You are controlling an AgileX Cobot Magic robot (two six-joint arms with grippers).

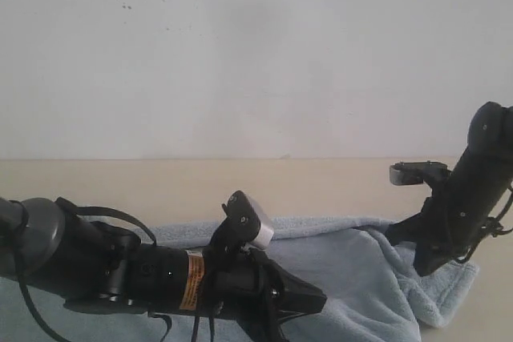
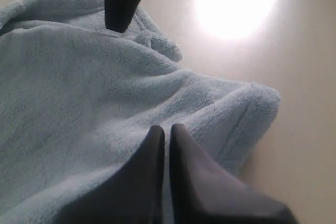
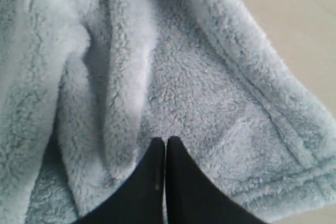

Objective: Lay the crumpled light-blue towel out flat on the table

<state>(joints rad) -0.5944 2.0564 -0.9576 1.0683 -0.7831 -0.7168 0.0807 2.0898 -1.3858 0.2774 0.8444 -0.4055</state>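
We see the towel, pale grey-blue and plush, lying on the bench along the near side of the exterior view, running from the left edge towards the right, where it bunches into soft folds and one rounded corner droops onto the bare wood-tone top. It is not flat: in the left wrist view broad ridges cross the cloth, and in the right wrist view a thick fold stands up beside a flatter part edged by a stitched hem. The left pincer hangs low over the middle of the cloth, its two dark fingers pressed together with only a hairline between them. The right pincer is likewise pressed together, its tips down against the pile just beside the raised fold; we cannot tell whether either one has any cloth caught between its fingers. The left arm stretches in low over the towel from the left, and the right arm leans down from the right. Behind the bench rises a white wall with a few dark specks
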